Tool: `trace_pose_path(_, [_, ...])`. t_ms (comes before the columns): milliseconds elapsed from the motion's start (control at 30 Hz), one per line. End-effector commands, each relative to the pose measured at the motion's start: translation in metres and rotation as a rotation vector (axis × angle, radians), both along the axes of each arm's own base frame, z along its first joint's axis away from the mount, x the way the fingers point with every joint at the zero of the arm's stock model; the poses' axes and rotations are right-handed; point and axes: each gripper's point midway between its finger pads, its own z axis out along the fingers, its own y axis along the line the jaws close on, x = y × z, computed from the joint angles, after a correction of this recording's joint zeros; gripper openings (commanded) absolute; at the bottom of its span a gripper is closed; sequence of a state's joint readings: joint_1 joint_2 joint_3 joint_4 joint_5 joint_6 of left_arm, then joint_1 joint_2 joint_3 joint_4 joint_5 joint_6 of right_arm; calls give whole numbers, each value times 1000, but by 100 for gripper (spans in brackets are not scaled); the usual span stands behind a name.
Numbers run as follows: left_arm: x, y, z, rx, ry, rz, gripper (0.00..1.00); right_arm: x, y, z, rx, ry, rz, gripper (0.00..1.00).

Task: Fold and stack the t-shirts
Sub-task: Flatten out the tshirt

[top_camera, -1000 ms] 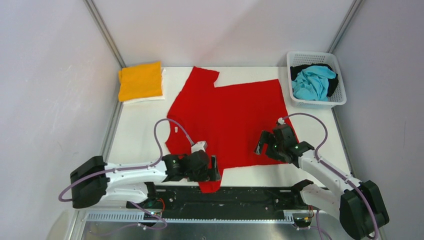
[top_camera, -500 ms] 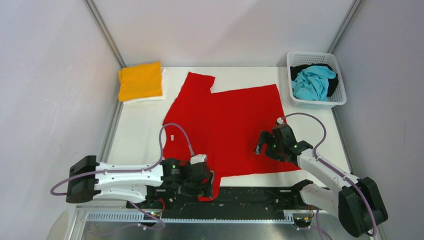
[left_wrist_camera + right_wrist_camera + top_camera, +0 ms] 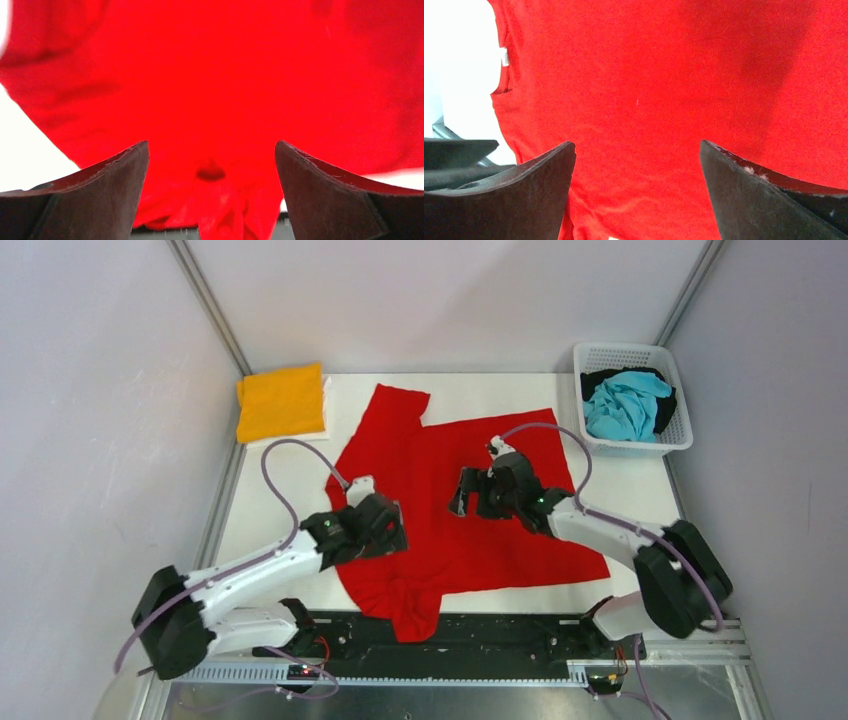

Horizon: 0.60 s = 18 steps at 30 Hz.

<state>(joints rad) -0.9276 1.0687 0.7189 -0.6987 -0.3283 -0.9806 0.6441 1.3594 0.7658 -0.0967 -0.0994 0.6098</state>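
A bright red t-shirt (image 3: 470,530) lies spread flat on the white table, one sleeve (image 3: 420,615) hanging over the near edge. My left gripper (image 3: 392,532) hovers open over its left part; the left wrist view shows empty jaws (image 3: 211,150) above red cloth (image 3: 215,75). My right gripper (image 3: 462,495) is open over the shirt's middle, its jaws (image 3: 636,150) empty above red cloth (image 3: 649,75) with the white neck label (image 3: 504,56) at upper left. A folded orange-yellow shirt (image 3: 282,400) lies on a white one (image 3: 292,438) at the far left. Turquoise (image 3: 625,405) and black (image 3: 598,378) shirts sit in the basket.
The white lattice basket (image 3: 680,440) stands at the far right corner. A black rail (image 3: 500,635) runs along the table's near edge. Grey walls close in the table on the left, back and right.
The red shirt slid toward the near edge and its sleeve now hangs farther over it. My left gripper moved from that sleeve up over the shirt. My right gripper moved left and farther away.
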Motion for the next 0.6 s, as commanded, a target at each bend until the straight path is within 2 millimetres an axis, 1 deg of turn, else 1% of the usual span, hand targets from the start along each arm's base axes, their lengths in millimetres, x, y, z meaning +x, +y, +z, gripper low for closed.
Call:
trace_pose_path(0, [71, 18, -1, 53, -109, 121, 100, 39, 13, -1, 21, -39, -40, 98])
trace_pose_path(33, [84, 22, -2, 42, -113, 153, 100, 46, 8, -12, 4, -17, -63, 98])
trace_pose_path(67, [88, 22, -14, 65, -78, 150, 100, 51, 1, -23, -10, 10, -89, 98])
trace_pose_path(100, [97, 28, -17, 70, -71, 176, 100, 54, -2, -28, -14, 23, -101, 98])
trace_pose_path(133, [102, 29, -27, 99, -44, 175, 100, 58, -9, -37, -18, 52, -126, 98])
trace_pose_path(167, [108, 33, -30, 108, -35, 192, 100, 59, -12, -42, -19, 68, -134, 98])
trace_pose_path(200, [112, 32, -39, 124, -3, 180, 100, 62, -17, -51, -20, 95, -145, 97])
trace_pose_path(233, [118, 37, -44, 128, 14, 195, 100, 63, -18, -54, -14, 108, -144, 97])
trace_pose_path(267, [124, 35, -51, 138, 37, 191, 100, 66, -24, -61, -19, 124, -160, 97])
trace_pose_path(300, [134, 38, -49, 134, 37, 206, 100, 69, -26, -63, -16, 130, -165, 97])
trace_pose_path(333, [137, 41, -60, 159, 65, 201, 100, 73, -33, -71, -24, 149, -183, 97])
trace_pose_path(367, [148, 42, -64, 153, 83, 212, 100, 77, -33, -72, -19, 155, -181, 97])
trace_pose_path(400, [153, 43, -66, 156, 91, 202, 100, 82, -40, -80, -25, 176, -197, 97])
trace_pose_path(433, [165, 43, -68, 147, 102, 209, 100, 89, -40, -78, -18, 172, -195, 97])
trace_pose_path(467, [171, 44, -68, 153, 102, 195, 100, 94, -47, -85, -24, 188, -212, 97])
trace_pose_path(500, [183, 44, -71, 147, 110, 197, 100, 101, -48, -83, -24, 188, -213, 97])
trace_pose_path(533, [190, 44, -71, 146, 108, 190, 100, 104, -55, -91, -36, 214, -229, 97])
trace_pose_path(567, [205, 43, -72, 130, 110, 191, 100, 115, -59, -87, -31, 208, -239, 97])
